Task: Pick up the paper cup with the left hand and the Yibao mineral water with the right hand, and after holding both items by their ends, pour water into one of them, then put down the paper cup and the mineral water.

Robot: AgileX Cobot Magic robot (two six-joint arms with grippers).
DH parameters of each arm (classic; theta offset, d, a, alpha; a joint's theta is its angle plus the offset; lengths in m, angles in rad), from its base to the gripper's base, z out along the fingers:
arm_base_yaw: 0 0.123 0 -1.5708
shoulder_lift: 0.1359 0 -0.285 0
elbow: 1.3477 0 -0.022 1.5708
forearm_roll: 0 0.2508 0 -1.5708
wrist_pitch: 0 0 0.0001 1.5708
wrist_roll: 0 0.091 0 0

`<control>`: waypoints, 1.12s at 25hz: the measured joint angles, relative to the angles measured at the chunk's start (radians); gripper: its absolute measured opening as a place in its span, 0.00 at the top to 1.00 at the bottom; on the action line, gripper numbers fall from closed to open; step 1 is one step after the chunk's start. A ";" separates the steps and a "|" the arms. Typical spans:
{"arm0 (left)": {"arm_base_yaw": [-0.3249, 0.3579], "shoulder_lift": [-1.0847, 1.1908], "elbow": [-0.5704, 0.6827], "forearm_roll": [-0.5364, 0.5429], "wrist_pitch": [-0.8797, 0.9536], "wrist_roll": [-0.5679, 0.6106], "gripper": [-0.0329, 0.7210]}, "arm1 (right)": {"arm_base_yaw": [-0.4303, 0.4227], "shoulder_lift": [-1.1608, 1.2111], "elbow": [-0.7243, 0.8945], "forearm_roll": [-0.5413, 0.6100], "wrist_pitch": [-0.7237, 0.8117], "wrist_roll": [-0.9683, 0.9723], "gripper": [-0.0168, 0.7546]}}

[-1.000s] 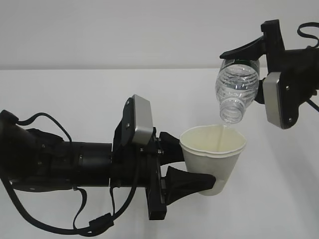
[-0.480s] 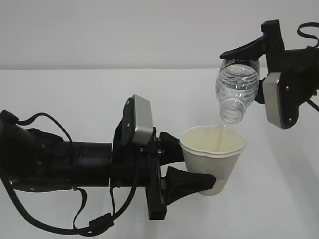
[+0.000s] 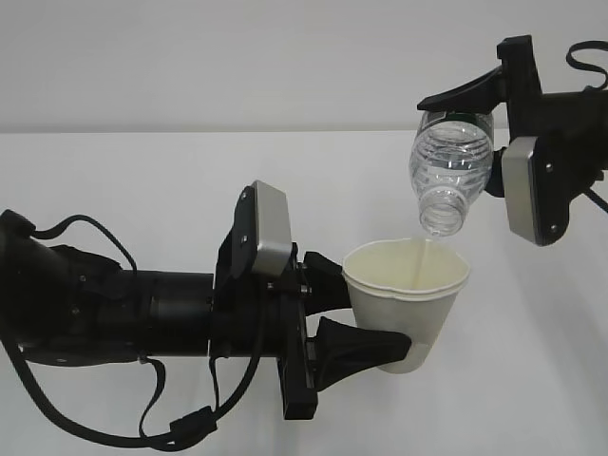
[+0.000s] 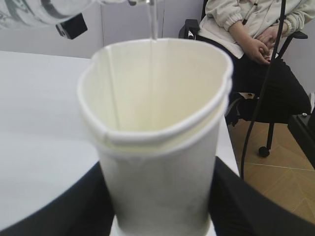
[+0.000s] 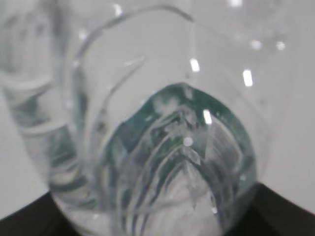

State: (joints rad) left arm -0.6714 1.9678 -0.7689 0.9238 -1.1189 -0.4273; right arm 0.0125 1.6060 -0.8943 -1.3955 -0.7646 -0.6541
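Observation:
My left hand (image 3: pixel 375 332) is shut on the base of the white paper cup (image 3: pixel 410 296) and holds it upright above the table; the cup fills the left wrist view (image 4: pixel 157 147), black fingers (image 4: pixel 251 201) on either side. My right hand (image 3: pixel 475 133) is shut on the Yibao mineral water (image 3: pixel 450 171), tipped neck-down over the cup. A thin stream of water falls from its open neck into the cup (image 4: pixel 152 24). The bottle fills the right wrist view (image 5: pixel 157 147), blurred, with the green label showing through.
The white table (image 3: pixel 142 180) runs under both arms, with a plain white wall behind. In the left wrist view a seated person (image 4: pixel 256 44) on an office chair is beyond the table's right edge, over a wooden floor.

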 joint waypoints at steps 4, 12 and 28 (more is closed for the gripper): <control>0.000 0.000 0.000 0.000 0.000 0.000 0.41 | 0.000 0.000 0.000 0.000 0.000 0.000 0.34; 0.000 0.000 0.000 0.000 0.000 0.000 0.41 | 0.000 0.000 0.000 0.000 0.000 0.000 0.34; 0.000 0.000 0.000 0.000 0.000 0.000 0.42 | 0.000 0.000 0.000 0.004 -0.002 -0.001 0.34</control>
State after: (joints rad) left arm -0.6714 1.9678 -0.7689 0.9238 -1.1189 -0.4273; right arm 0.0125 1.6060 -0.8943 -1.3913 -0.7669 -0.6548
